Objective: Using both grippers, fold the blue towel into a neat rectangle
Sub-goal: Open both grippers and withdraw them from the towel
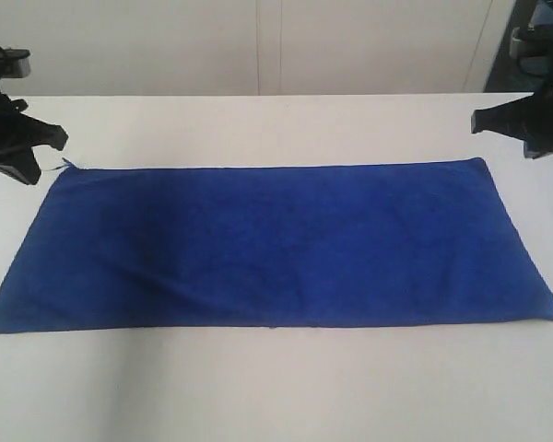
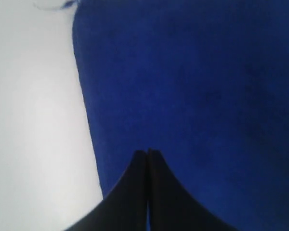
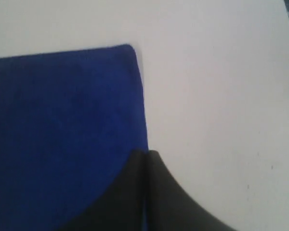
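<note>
The blue towel [image 1: 272, 244] lies spread flat and lengthwise across the white table [image 1: 276, 396], a plain royal-blue rectangle. My left gripper [image 1: 60, 138] hovers by the towel's far left corner, its fingers pressed together and empty. In the left wrist view the shut gripper [image 2: 148, 152] points over the towel [image 2: 192, 96] close to its short edge. My right gripper [image 1: 476, 120] hangs just beyond the far right corner, also shut and empty. In the right wrist view the gripper [image 3: 145, 153] sits right over the towel's [image 3: 62, 130] short edge.
A pale wall panel [image 1: 267, 46] runs behind the table. A loose blue thread [image 1: 69, 164] sticks out at the towel's far left corner. Dark equipment [image 1: 539, 41] stands at the far right behind the table.
</note>
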Tool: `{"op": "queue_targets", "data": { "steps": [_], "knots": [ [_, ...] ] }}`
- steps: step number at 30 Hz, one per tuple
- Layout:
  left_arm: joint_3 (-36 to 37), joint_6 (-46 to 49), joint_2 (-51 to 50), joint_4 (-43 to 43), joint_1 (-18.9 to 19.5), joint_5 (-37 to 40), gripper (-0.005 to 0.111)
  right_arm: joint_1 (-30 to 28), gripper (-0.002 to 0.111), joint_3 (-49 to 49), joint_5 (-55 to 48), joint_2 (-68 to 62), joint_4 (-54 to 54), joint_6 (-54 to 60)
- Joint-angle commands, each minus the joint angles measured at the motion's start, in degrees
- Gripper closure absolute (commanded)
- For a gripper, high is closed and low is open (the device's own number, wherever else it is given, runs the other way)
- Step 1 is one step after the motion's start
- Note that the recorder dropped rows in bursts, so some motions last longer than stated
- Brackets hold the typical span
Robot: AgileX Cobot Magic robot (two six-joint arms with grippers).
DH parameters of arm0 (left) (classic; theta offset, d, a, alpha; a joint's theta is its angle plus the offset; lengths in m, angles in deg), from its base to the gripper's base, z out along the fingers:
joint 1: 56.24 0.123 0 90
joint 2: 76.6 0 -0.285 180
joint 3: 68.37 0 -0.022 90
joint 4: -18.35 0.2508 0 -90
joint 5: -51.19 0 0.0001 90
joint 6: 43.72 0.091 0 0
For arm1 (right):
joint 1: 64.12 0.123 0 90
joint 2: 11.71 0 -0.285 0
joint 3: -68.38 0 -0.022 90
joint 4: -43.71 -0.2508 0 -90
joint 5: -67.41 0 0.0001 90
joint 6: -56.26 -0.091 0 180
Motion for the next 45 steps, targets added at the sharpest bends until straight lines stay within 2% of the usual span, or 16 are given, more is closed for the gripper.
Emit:
{"op": "queue_targets", "data": {
  "steps": [1, 4, 6, 10, 17, 20, 24, 31, 38, 45],
  "knots": [
    [7.55, -0.02, 12.57, -5.14, 0.09, 7.18, 0.107, -0.51, 0.108, -8.46, -3.42, 11.23, -6.22, 3.49],
    [12.57, -0.02, 20.43, -8.22, 0.09, 8.83, 0.107, -0.51, 0.108, -12.43, -4.26, 17.37, -7.9, 3.49],
    [18.13, -0.02, 30.72, -9.01, 0.09, 9.88, 0.107, -0.51, 0.108, -16.37, -4.94, 24.05, -11.47, 6.02],
    [24.26, -0.23, 45.01, -9.01, 0.09, 8.99, 0.107, -0.51, 0.108, -20.33, -5.42, 30.87, -16.78, 9.93],
    [27.12, 0.36, 74.28, -9.01, 0.09, 9.01, 0.107, -0.51, 0.108, -26.56, -3.53, 42.12, -17.74, 9.93],
    [27.12, 1.83, 79.0, -9.01, 0.09, 6.86, 0.107, -0.51, 0.108, -28.38, -0.88, 45.02, -17.74, 9.93],
    [27.34, 2.96, 81.19, -9.01, -0.39, 4.82, 0.107, -0.51, 0.108, -31.14, 2.16, 48.0, -17.74, 9.93],
    [33.47, 2.98, 81.17, -5.92, -6.77, 2.92, 0.107, -0.51, 0.108, -35.68, 6.27, 52.3, -17.74, 11.3],
    [37.41, 2.98, 81.17, -5.01, -6.73, 2.32, 0.107, -0.51, 0.108, -36.62, 7.07, 52.32, -17.74, 11.3],
    [37.65, 2.98, 81.17, -5.01, -6.73, 3.06, 0.107, -0.51, 0.108, -35.63, 6.83, 44.11, -17.74, 11.3]
  ]
}}
